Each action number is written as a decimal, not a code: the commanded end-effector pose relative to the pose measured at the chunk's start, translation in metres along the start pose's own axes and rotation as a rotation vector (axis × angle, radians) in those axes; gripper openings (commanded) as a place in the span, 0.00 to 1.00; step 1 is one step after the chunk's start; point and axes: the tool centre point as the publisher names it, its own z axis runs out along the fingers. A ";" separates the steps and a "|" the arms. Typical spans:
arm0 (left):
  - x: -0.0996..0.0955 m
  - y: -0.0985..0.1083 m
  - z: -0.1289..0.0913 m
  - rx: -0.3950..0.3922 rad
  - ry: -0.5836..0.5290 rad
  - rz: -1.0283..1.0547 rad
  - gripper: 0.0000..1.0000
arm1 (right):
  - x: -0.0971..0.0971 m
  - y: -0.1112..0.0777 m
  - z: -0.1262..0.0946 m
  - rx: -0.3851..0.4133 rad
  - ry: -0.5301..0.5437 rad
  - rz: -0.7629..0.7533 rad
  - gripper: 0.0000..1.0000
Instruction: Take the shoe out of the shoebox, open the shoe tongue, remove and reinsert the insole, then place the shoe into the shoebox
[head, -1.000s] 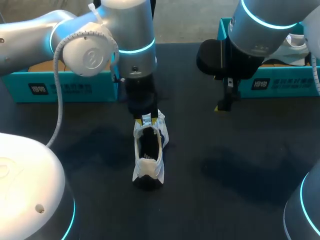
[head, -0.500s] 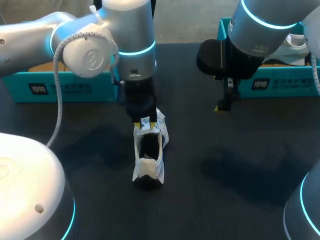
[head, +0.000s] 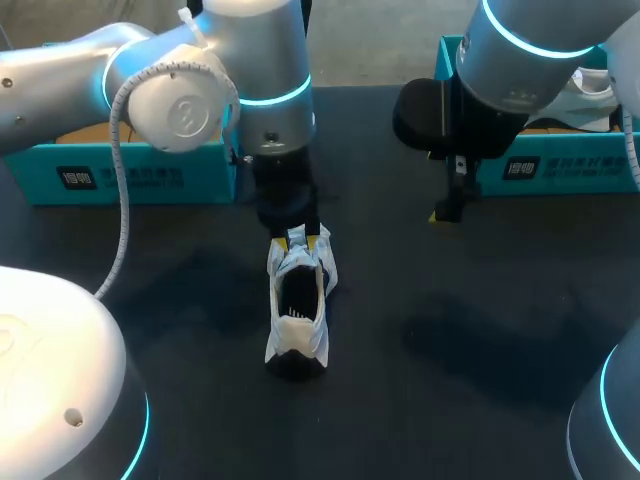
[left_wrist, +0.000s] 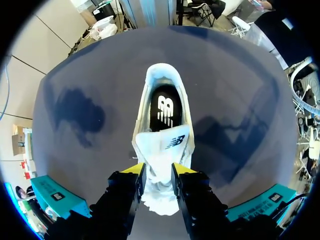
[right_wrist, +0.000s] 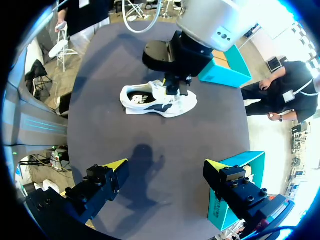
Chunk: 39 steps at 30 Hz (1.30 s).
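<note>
The left jaws are clamped on the tongue (left_wrist: 161, 145) of the white shoe (left_wrist: 162, 125). In the left wrist view the two yellow fingertips (left_wrist: 136, 170) stand close together, and the white fabric fills the gap and touches both. Ahead of them the tongue's label end stands up over the opening, and past it the dark insole (left_wrist: 165, 107) lies inside the shoe. The heel is farthest from the jaws and the toe is under them.

In the head view the shoe (head: 296, 310) stands on its sole on the dark desk (head: 450, 330), a little left of the frame's centre. Its heel points toward the lower edge and its toe toward the upper edge. The left arm (head: 180, 90) comes in from the upper left and points straight down onto the shoe's front.

The right jaws are wide apart with nothing between them. In the right wrist view their yellow fingertips (right_wrist: 116, 165) hang over bare desk, well apart from the shoe (right_wrist: 157, 100) ahead. In the head view the right arm (head: 520, 60) is at the upper right, and its jaws hang above the desk right of centre.

The shoe is outside both boxes. One teal shoebox (head: 120, 175) sits at the upper left behind the left arm. A second teal shoebox (head: 560, 170) sits at the upper right with something white in it.
</note>
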 end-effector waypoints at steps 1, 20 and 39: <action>-0.001 0.000 0.001 -0.004 -0.006 0.000 0.34 | -0.001 0.001 0.002 0.001 0.002 0.000 1.00; 0.000 -0.009 0.016 0.048 0.042 0.035 0.31 | -0.001 0.001 0.002 0.001 0.002 0.000 1.00; 0.000 -0.024 0.029 0.065 0.056 0.074 0.31 | -0.001 0.001 0.002 0.001 0.002 0.000 1.00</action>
